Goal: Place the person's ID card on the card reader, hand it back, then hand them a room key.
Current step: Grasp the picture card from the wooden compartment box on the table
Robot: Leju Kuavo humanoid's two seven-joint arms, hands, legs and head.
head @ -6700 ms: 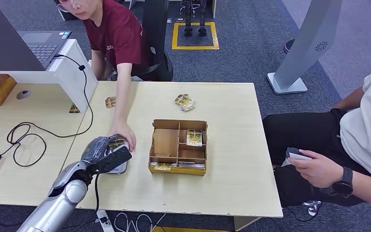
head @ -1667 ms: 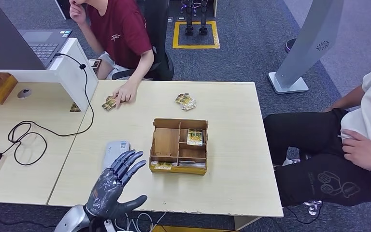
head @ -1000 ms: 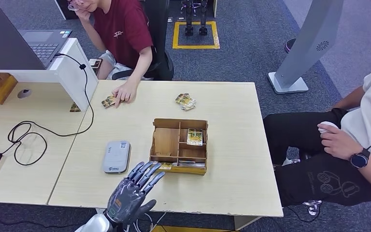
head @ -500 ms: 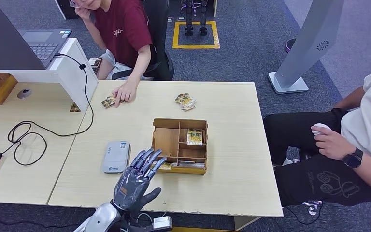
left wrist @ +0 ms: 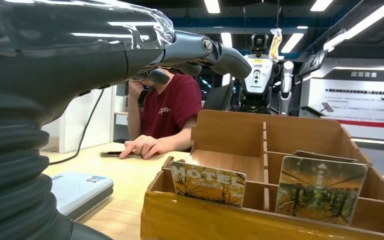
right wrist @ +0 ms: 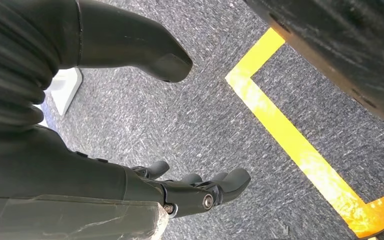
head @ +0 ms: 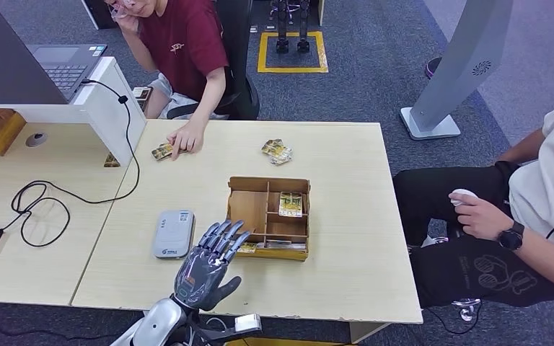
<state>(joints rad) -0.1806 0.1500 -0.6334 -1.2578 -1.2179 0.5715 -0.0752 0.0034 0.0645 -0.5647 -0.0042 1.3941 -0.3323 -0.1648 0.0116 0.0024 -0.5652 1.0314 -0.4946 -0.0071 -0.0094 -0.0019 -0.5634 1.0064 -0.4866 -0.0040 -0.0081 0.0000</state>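
My left hand (head: 208, 263) hovers open over the table's front edge, fingers spread toward the front left corner of the wooden card box (head: 267, 216). The box holds room key cards: one marked MOTEL (left wrist: 207, 182) in the front slot and another (left wrist: 320, 190) beside it. A further card (head: 290, 204) lies in a rear compartment. The white card reader (head: 173, 233) lies flat left of the box with nothing on it. The person in the red shirt rests a hand (head: 185, 139) on the ID card (head: 162, 151) at the far side. My right hand (right wrist: 190, 192) hangs open above the carpet.
Loose cards (head: 277, 151) lie at the far middle of the table. A white partition (head: 108, 108) with a black cable (head: 43, 202) and a laptop (head: 61, 65) stands at left. Another person (head: 534, 216) sits at right holding a small device.
The person took the ID card back off the reader to the table's far side. My left hand let go, dropped back, then swung right and forward toward the box's front left corner.
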